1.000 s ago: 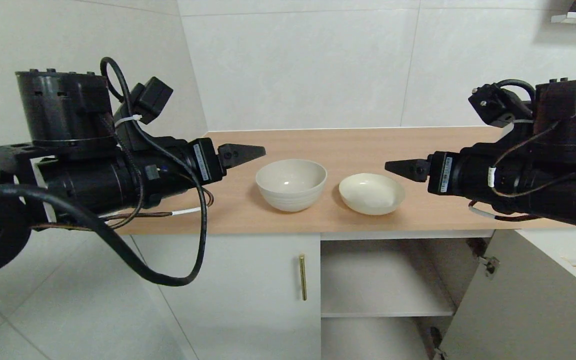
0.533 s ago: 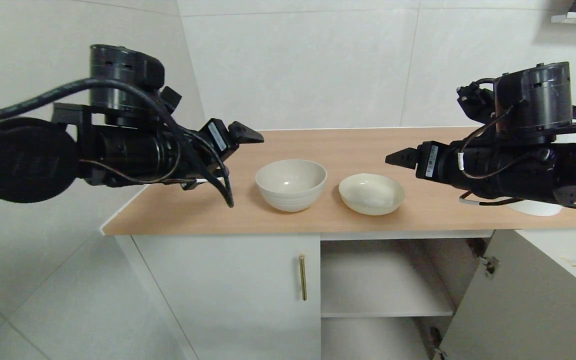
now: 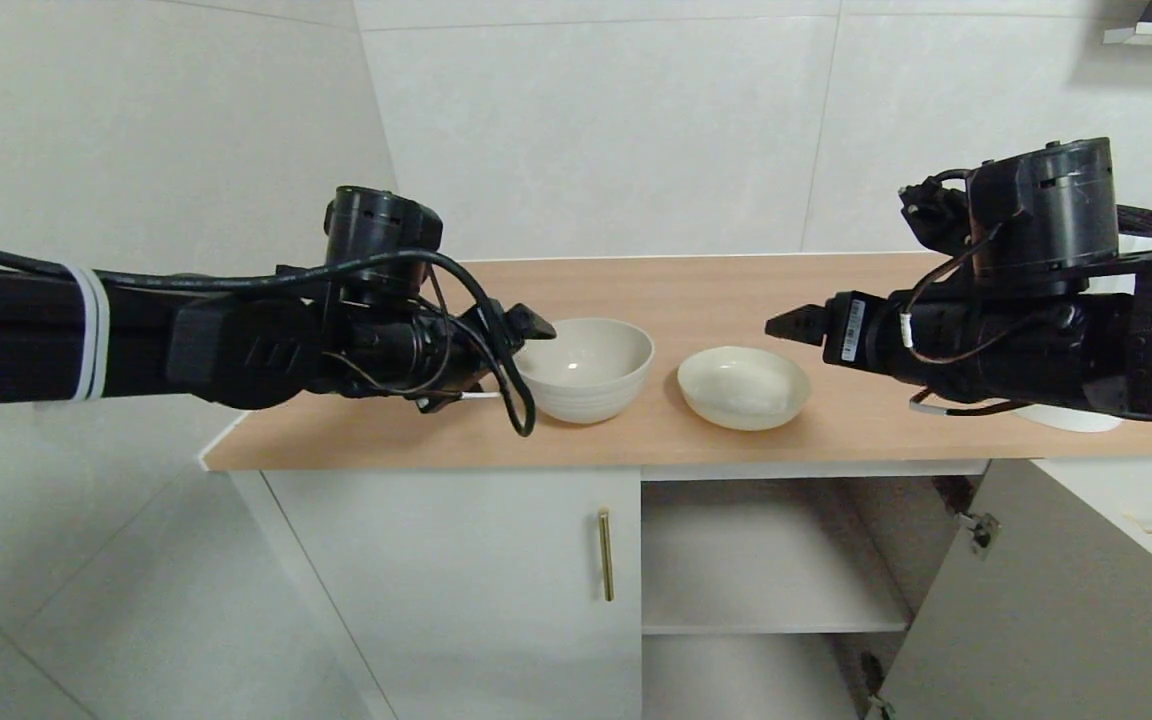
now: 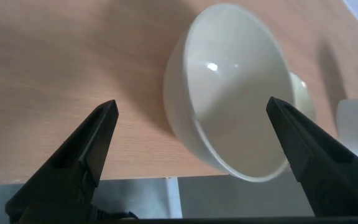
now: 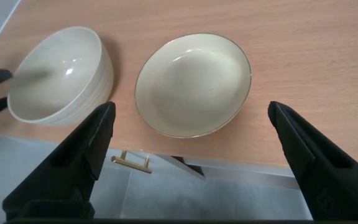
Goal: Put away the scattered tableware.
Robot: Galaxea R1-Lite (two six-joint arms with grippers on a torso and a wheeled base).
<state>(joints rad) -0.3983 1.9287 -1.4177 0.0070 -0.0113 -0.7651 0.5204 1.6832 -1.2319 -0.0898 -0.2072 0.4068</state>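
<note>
We observe bright, even, diffuse light from overhead. A small glare spot sits inside the deep bowl point(image 3: 584, 368). Soft, faint shadows lie on the surface point(image 3: 636, 445) beneath it and the shallow bowl point(image 3: 744, 388). The open cabinet point(image 3: 756, 560) interior reads dimmer than the white wall point(image 3: 586, 130).

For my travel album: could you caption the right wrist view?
Open right end effector frames a shallow dish beside a deeper bowl on a wooden counter.

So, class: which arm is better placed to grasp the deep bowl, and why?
Left: the left gripper is open at the rim of the deep bowl; the right gripper hangs beyond the shallow dish.
</note>
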